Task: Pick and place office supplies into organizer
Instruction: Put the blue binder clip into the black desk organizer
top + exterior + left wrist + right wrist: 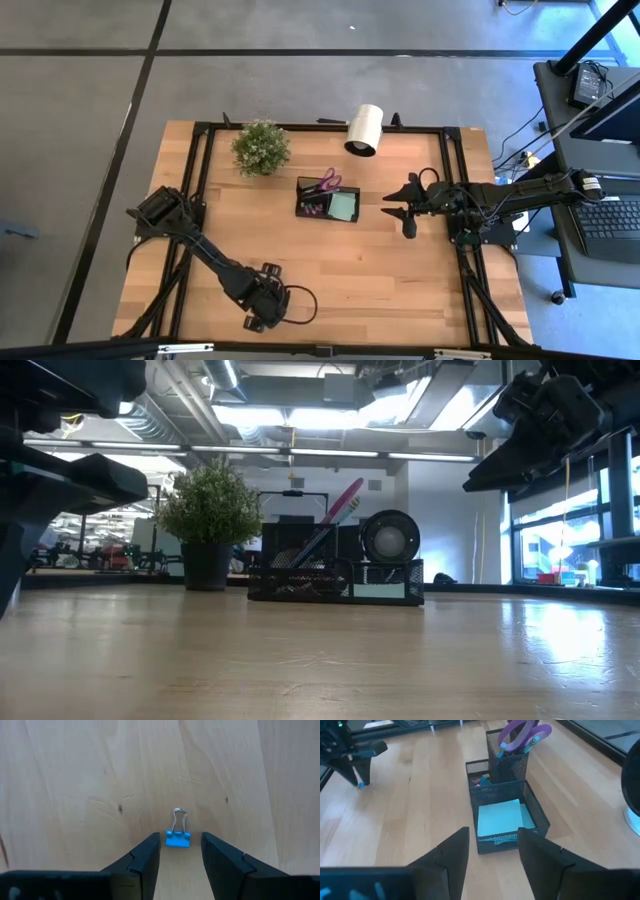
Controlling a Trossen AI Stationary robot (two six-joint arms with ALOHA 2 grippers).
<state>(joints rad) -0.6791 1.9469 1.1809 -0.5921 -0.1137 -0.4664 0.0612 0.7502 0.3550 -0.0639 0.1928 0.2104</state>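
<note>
Down at the counter's [400,280] near edge, the left tool [181,851] has its jaws parted either side of a blue binder clip [177,839] lying on the wood, not yet gripped. Farther back, the right tool [404,213] hovers part-open and empty beside the organizer [330,205]. Scissors [522,731] and sticky-note pad [500,817] are already in it, so judging by this, the clip is what remains.

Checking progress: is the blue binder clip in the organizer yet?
Out. The blue binder clip lies on bare table, between the left claw's open fingers, not gripped.
</note>
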